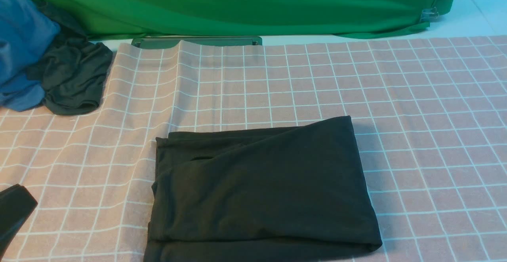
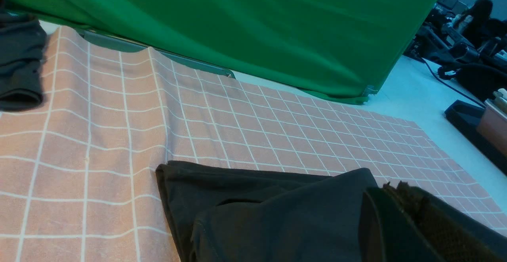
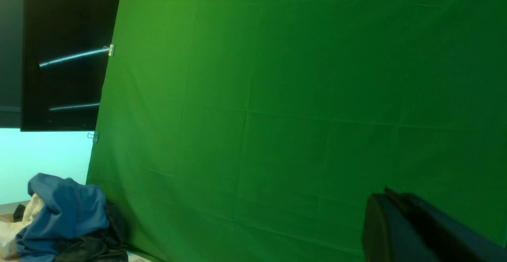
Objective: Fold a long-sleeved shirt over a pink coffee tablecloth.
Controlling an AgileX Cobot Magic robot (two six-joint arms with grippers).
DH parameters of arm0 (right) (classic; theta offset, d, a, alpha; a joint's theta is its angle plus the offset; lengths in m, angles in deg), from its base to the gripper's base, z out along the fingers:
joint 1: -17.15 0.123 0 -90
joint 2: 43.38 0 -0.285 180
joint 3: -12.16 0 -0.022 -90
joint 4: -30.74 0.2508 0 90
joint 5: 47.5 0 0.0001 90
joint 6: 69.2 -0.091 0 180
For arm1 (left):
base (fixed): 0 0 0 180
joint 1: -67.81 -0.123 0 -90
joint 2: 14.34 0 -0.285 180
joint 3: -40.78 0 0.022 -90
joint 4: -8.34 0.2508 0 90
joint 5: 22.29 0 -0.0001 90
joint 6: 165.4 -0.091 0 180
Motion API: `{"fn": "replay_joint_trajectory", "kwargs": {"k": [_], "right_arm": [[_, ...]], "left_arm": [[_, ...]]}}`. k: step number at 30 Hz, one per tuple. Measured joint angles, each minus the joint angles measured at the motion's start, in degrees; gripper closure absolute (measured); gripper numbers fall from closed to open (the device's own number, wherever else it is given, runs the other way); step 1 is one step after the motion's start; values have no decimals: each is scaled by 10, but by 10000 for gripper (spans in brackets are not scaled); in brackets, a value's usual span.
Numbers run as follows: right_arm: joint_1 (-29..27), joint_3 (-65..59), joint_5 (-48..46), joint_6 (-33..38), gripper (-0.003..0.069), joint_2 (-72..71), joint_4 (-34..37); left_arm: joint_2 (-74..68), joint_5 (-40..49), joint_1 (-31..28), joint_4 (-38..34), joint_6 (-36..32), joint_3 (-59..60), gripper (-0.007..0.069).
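black shirt (image 1: 261, 190), pink tablecloth (image 1: 435, 135), white grid

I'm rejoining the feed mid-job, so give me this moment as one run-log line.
shirt: folded into a bundle on pink tablecloth | left gripper: shut, empty | right gripper: shut, empty

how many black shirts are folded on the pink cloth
1: the black shirt, folded on the pink grid tablecloth, nearest the robot. Its near edge runs out of the front view.
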Motion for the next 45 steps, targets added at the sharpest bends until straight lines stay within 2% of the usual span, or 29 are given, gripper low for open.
{"fn": "replay_joint_trajectory", "kwargs": {"k": [16, 20, 24, 28, 33, 37, 45], "right_arm": [[-1, 0, 0, 1, 574, 0, 0], [-1, 0, -1, 1, 568, 0, 0], [-1, 0, -1, 1, 568, 0, 0], [-1, 0, -1, 1, 568, 0, 0], [-1, 0, -1, 1, 568, 0, 0], [-1, 0, -1, 1, 568, 0, 0], [-1, 0, -2, 0, 550, 0, 0]], "left_arm": [[0, 0, -7, 0, -2, 1, 612], [2, -61, -53, -12, -49, 28, 612], [27, -181, -127, -72, -142, 104, 612], [36, -245, -189, -96, -170, 194, 612], [37, -203, -225, -97, -175, 222, 612], [38, -169, -227, -98, -176, 223, 612], [38, -166, -228, -103, -177, 223, 612]]}}
